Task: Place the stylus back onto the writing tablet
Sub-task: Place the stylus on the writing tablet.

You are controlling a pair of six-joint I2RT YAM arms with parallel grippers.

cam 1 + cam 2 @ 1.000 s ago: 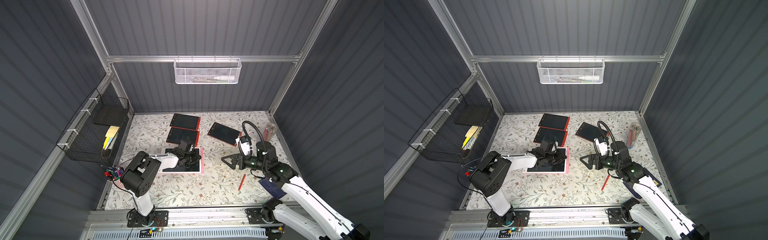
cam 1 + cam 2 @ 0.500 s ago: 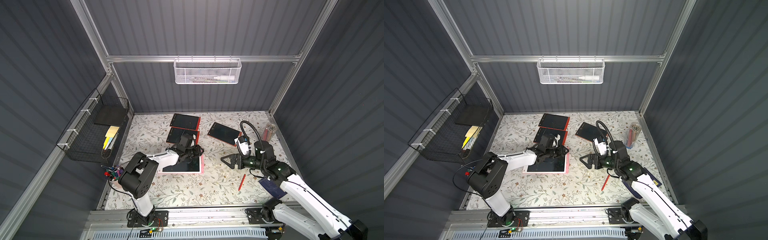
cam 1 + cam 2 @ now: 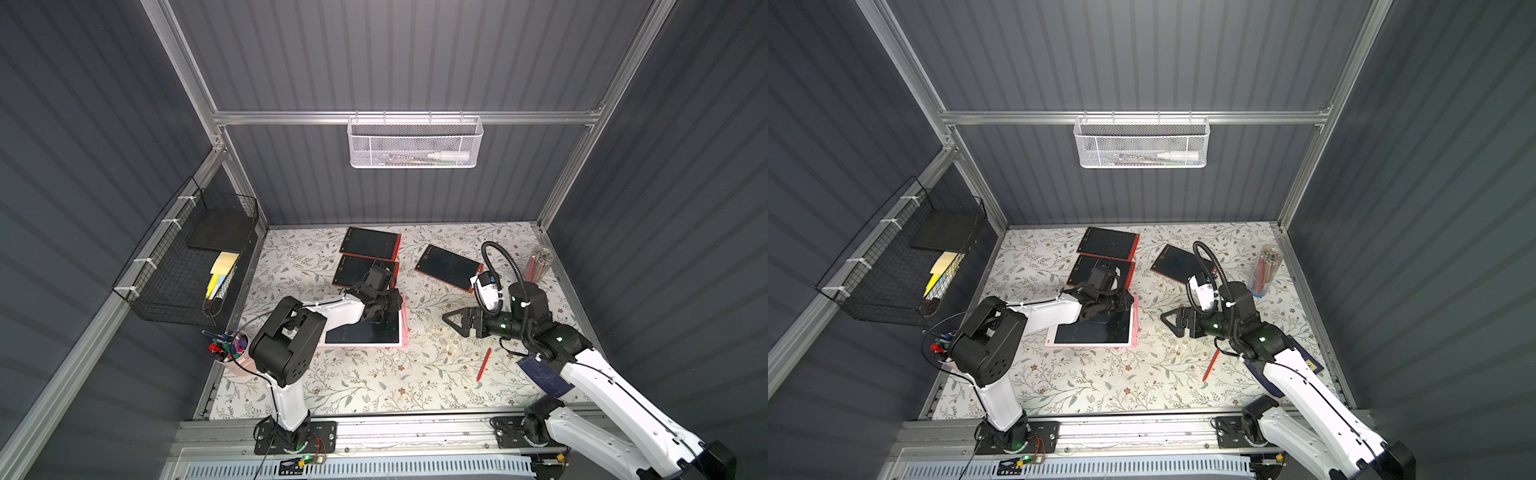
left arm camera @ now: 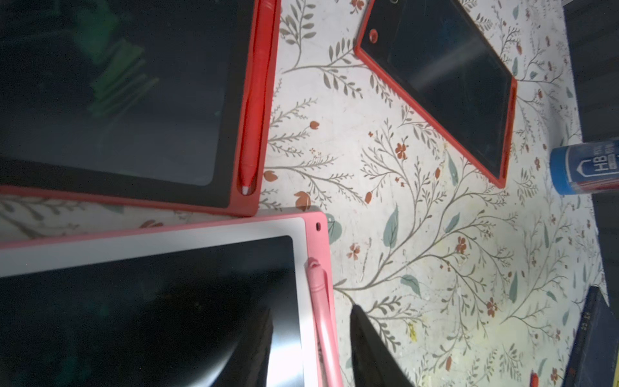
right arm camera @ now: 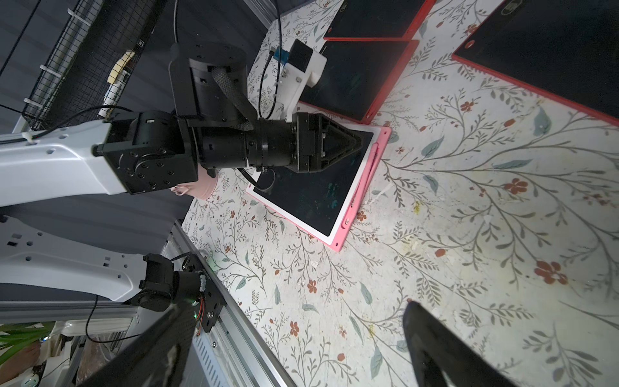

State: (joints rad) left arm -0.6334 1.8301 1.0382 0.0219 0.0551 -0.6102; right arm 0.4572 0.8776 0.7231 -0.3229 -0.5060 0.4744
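Covering the table is a white sheet (image 3: pixel 374 382) printed with leaves and red flowers; ribbed dark grey walls (image 3: pixel 415 62) and aluminium framing enclose it. The left gripper (image 4: pixel 311 310) stands partly spread, gripping nothing: the pink stylus (image 4: pixel 321 318) lies between its fingers (image 4: pixel 368 348), clear of both, along the edge of the pink writing tablet (image 4: pixel 134 244). The right gripper (image 3: pixel 453 321) hovers wide apart and empty, with a loose red stylus (image 3: pixel 484 365) on the sheet below it. Ahead of the left gripper, a blue tube (image 4: pixel 584 167) reads "HB"
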